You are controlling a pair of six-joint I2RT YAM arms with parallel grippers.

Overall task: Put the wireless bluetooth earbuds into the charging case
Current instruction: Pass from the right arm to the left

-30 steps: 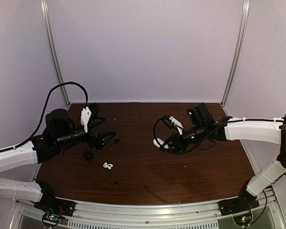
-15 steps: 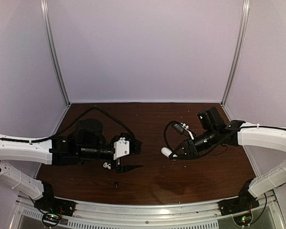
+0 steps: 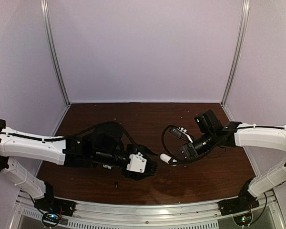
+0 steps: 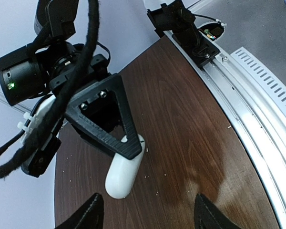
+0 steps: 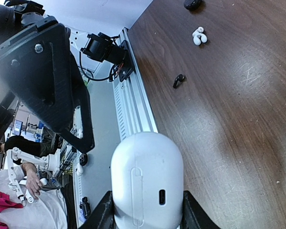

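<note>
The charging case (image 5: 147, 175) sits pinched in the right gripper (image 5: 145, 210), one black finger (image 4: 118, 125) pressed on each side. Its rounded end points out past the fingertips and the face with the small port is turned to the right wrist camera. In the top view the case (image 3: 165, 158) is over the middle of the brown bench (image 3: 133, 114), held well clear of the wood.

The left gripper (image 4: 148, 215) is just beside the case, on its left in the top view. It is spread wide with nothing between its fingers, and it faces the case's rounded end.

The two earbuds (image 5: 199, 36) lie on the bench well apart from the case, touching each other. A black puck (image 5: 193, 4) is near them, on the side away from the case. A small black bit (image 5: 178, 80) lies between the earbuds and the case.
</note>
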